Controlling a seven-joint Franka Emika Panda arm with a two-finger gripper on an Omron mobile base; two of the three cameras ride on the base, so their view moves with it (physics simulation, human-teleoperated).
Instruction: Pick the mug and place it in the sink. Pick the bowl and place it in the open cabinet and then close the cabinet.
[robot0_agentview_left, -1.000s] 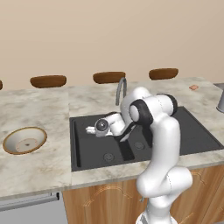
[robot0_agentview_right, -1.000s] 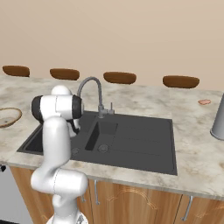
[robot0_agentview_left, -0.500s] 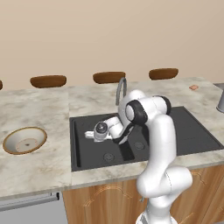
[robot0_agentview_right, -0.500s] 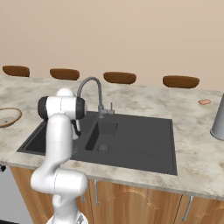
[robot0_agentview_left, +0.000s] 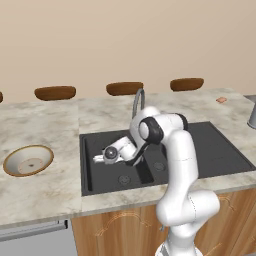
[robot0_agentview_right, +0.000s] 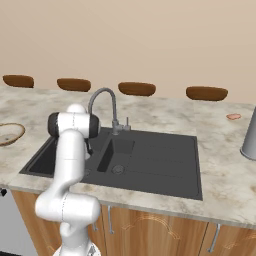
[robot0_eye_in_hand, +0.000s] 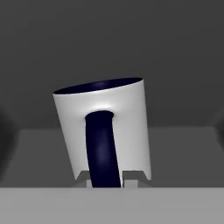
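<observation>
In the hand view the mug shows close up: pale outside, dark navy inside and handle, tilted. My gripper is shut on its handle. From the left base view, my gripper reaches low into the left basin of the black sink, beside the grey tap. The tan bowl sits on the counter left of the sink, also seen as the bowl at the left edge of the right base view. The cabinet is under the counter.
Dark brown stool seats line the far side of the counter. A tall grey metal vessel stands at the right end. A small pink item lies near it. The tap arches over the sink close to my arm.
My hand with the mug has sunk lower and slightly left into the left basin. The bowl has not moved.
</observation>
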